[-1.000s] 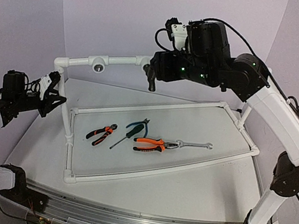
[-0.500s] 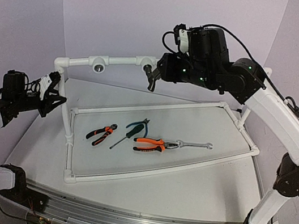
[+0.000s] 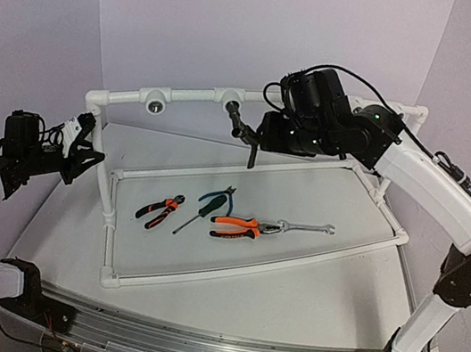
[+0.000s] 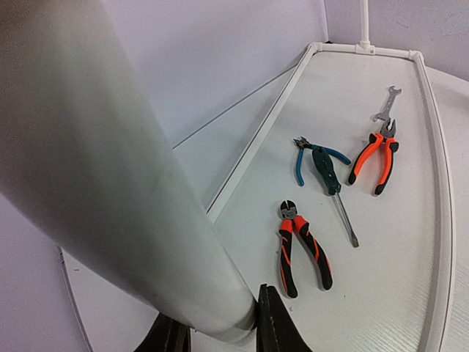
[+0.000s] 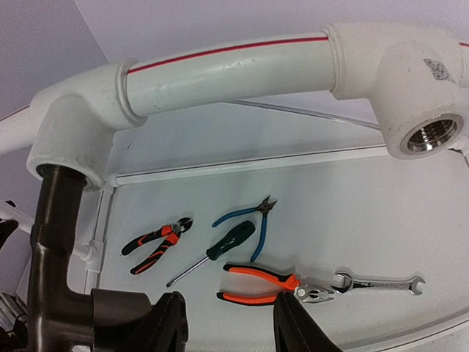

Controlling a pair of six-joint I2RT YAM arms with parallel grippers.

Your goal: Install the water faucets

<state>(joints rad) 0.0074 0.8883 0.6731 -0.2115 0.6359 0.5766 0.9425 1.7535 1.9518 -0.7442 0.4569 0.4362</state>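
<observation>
The black faucet (image 3: 238,124) hangs with its body pointing down from a socket of the raised white pipe (image 3: 190,94). In the right wrist view its dark body (image 5: 53,242) sits in the socket at the left and its lever (image 5: 110,317) lies beside my left fingertip. My right gripper (image 3: 252,156) is open just right of and below it, and in the right wrist view (image 5: 229,326) nothing is between the fingers. My left gripper (image 3: 86,153) is shut on the pipe frame's upright post (image 4: 124,191), which fills the left wrist view.
An empty threaded socket (image 5: 429,136) sits further along the pipe (image 3: 155,107). Inside the floor frame (image 3: 248,264) lie small orange-black cutters (image 3: 159,209), a green screwdriver (image 3: 203,209), blue cutters (image 3: 225,194), orange pliers (image 3: 238,227) and a wrench (image 3: 304,228).
My right gripper has swung down and to the right, away from the pipe, and no longer covers the faucet. The faucet stays hanging in its socket. The left arm has not moved.
</observation>
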